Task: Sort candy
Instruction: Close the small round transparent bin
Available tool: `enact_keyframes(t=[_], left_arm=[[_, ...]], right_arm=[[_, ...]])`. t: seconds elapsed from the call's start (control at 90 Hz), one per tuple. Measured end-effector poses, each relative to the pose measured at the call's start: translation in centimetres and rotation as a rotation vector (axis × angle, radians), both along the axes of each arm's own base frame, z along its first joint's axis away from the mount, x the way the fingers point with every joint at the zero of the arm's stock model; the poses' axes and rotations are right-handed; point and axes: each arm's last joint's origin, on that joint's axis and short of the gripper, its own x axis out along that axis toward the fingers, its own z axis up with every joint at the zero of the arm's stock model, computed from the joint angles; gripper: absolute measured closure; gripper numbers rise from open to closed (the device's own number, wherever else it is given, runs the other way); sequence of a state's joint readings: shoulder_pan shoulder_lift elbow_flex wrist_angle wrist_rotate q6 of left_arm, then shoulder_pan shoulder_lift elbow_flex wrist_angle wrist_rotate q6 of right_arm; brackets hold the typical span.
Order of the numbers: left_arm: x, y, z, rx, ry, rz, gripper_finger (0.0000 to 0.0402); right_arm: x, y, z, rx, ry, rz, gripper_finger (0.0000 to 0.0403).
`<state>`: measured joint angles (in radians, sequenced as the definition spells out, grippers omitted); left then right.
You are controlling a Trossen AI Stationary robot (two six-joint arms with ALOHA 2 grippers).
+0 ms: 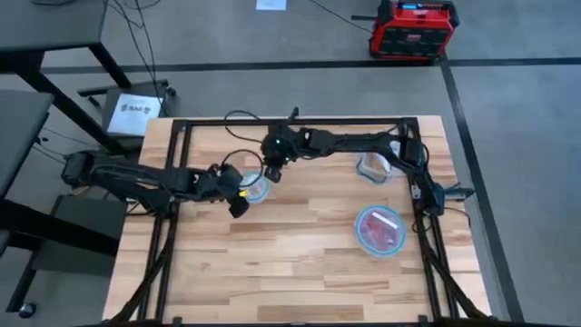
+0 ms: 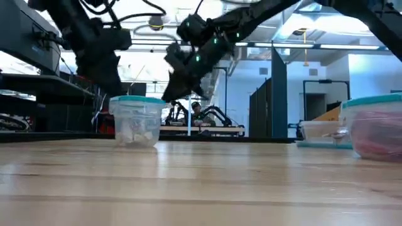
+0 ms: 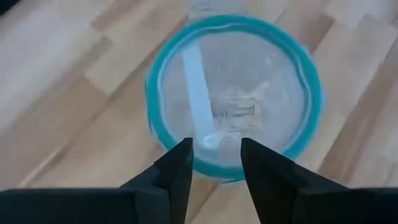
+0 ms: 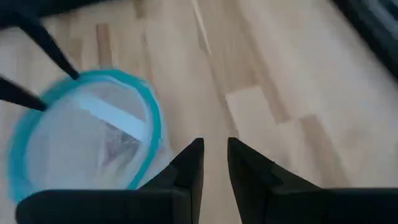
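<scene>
High view first, going from left to right. The left arm reaches in from the left side of the light wooden table (image 1: 272, 263). The left gripper (image 1: 239, 201) hangs just beside a small clear tub with a blue-green rim (image 1: 258, 188), near the middle of the table. In the left wrist view, the left gripper (image 3: 216, 163) has its two dark fingers a little apart with nothing between them. It sits right above the same tub (image 3: 233, 93). Pale silvery candy (image 3: 239, 112) lies at the bottom of that tub.

Next comes the right gripper (image 1: 272, 172). The right arm stretches all the way across from the right side, and its gripper hangs just past the far side of the same tub. In the right wrist view, the right gripper (image 4: 214, 165) also has its fingers a little apart, and it holds nothing. The tub (image 4: 84, 134) shows off to one side of it, with pale candy (image 4: 118, 143) inside.

Farther right, a second clear tub with a blue-green rim (image 1: 374, 167) stands near the far right edge. I cannot tell what is in it. Closer to the front on the right is a bigger round clear tub with a blue-green rim (image 1: 379, 230). It holds red and pink candy (image 1: 381, 231).

In the low view, the small tub (image 2: 134, 120) stands on the left and both arms hang above it. The big tub with reddish candy (image 2: 377, 129) is at the right edge.
</scene>
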<state>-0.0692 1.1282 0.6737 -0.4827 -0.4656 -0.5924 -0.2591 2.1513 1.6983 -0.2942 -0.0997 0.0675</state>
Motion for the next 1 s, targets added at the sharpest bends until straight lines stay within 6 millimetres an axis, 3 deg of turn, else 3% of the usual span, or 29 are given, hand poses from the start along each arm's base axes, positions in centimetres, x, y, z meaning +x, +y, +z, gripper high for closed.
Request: enact_keyframes(t=[0.433, 0.833, 1.0], left_arm=[[0.9, 0.5, 0.0, 0.065, -0.046, -0.045, 0.0279], [1.7, 0.2, 0.7, 0.125, -0.078, -0.219, 0.0279], [2.4, -0.2, 1.4, 0.095, -0.173, -0.335, 0.0279]], right_arm=[[-0.8, 2.8, -2.1, -0.055, 0.143, -0.091, 0.0343], [-2.2, 4.8, -2.0, -0.025, 0.302, -0.074, 0.0343], [-2.9, 5.1, -1.6, -0.024, 0.361, -0.062, 0.0343]])
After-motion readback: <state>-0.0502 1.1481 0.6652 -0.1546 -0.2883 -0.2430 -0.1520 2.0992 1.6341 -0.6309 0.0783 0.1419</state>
